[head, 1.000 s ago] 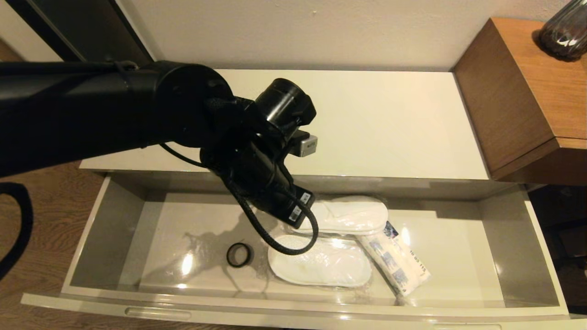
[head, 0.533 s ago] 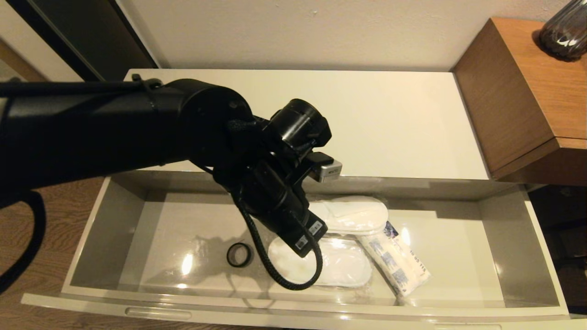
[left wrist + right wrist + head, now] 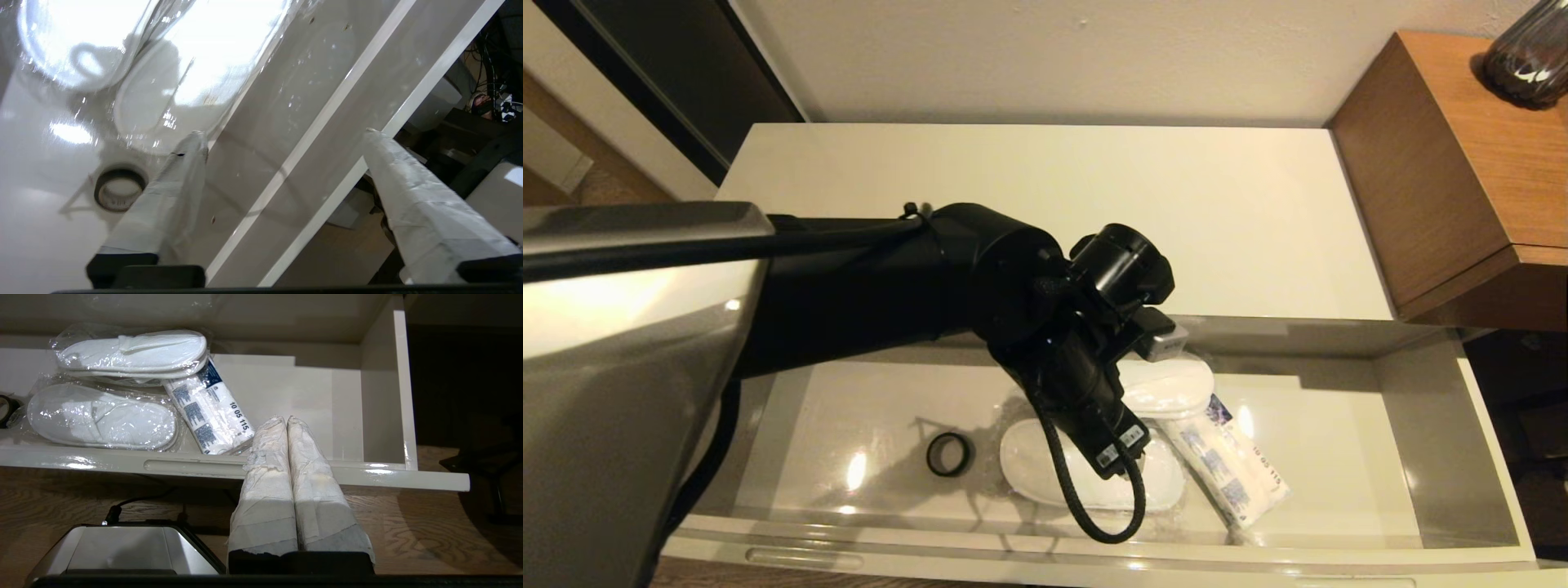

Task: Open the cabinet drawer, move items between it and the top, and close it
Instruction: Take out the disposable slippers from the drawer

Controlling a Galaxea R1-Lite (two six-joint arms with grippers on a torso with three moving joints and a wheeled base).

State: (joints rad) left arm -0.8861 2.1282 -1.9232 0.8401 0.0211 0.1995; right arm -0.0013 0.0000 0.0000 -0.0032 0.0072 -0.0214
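A: Nearest us, the drawer [image 3: 1045, 563] stands pulled out, its cream front at the bottom edge. What lies inside?

B: A small black ring [image 3: 949, 454] towards the left of the floor. Beside it the near slippers [image 3: 1029, 461], sealed in clear wrap, then the blue-printed packet [image 3: 1229, 469] slanting to their right, touching the wrap. A second wrapped pair [image 3: 132, 351] lies behind, against the back wall.

A: And the left gripper [image 3: 282, 139]?

B: Above the drawer over the near slippers, jaws spread wide, nothing between them. The right gripper [image 3: 287, 420] is parked low before the drawer front, fingers pressed together, empty.

A: How will those slippers handle?

B: Light and floppy, I judge, and the wrap looks slick and crinkly. A pinch across the narrow middle of the bundle should hold better than one at a loose film edge.

A: Beyond that?

B: The top [image 3: 1258, 220], a bare cream slab, with the wooden desk [image 3: 1486, 163] at its right end.
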